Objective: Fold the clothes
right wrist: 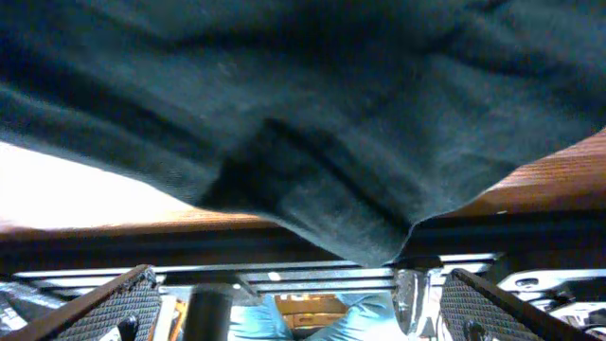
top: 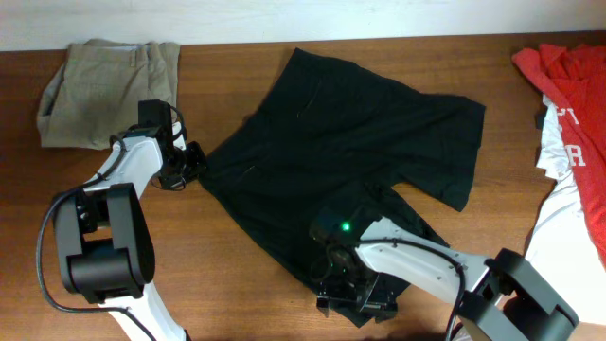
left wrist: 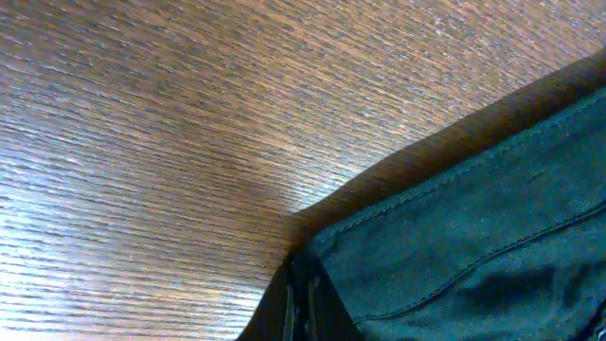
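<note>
black shorts: crumpled soft black shorts [top: 350,142] lie unfolded mid brown wooden surface [top: 237,284], near edge reaching 6 o'clock
left fingers: left fingers [top: 194,166] at 9 o'clock of the shorts, clenched on the waistband corner, cloth drawn to a point there
right fingers: right fingers [top: 355,294] at the 6 o'clock edge, spread wide, grasping nothing; cloth hangs just ahead of them in the wrist view
other clothes: folded khaki cotton shorts [top: 109,80] at 10 o'clock; red printed shirt [top: 573,80] and white shirt [top: 568,218] heaped at 3 o'clock, all apart from the black pair
risk 1: only one corner held, so a pull likely drags or bunches the cloth instead of folding it
risk 2: right side may close on one layer or miss the edge, giving a skewed fold
risk 3: thin pinch at the waistband could slip mid-lift
</note>
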